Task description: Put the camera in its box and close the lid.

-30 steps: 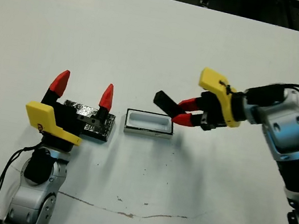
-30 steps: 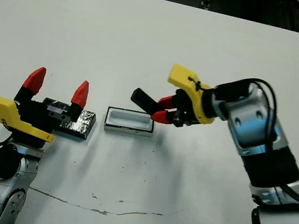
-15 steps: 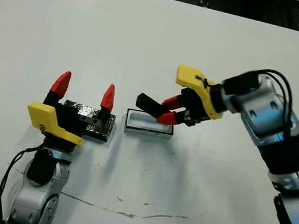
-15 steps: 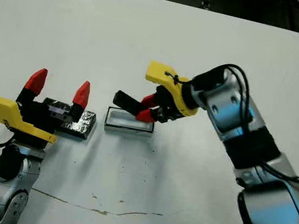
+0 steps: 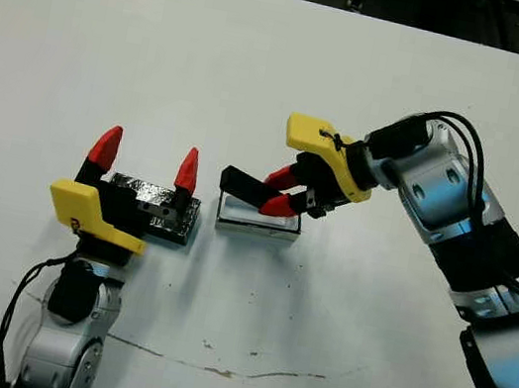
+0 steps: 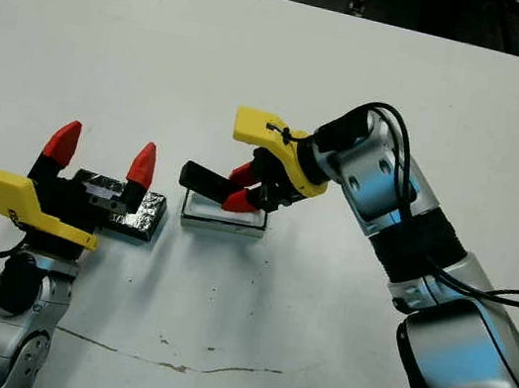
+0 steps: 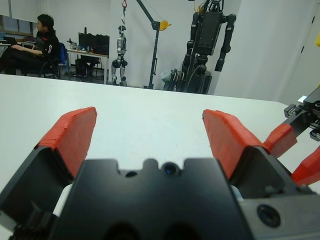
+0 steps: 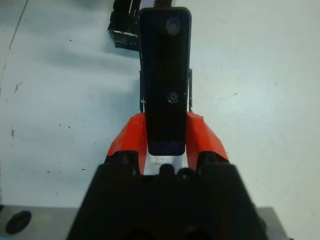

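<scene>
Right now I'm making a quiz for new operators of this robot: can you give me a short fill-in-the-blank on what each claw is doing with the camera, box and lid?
1. The right claw is shut on the ____.
2. The camera is held above the ____.
3. The lid lies on the table beside the box, under the open ____ claw.

Missing words: camera; box; left

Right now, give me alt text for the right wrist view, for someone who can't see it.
The right gripper holds the camera between its red fingers, pointing away over the box on the white table. The lid lies just beyond.
</scene>
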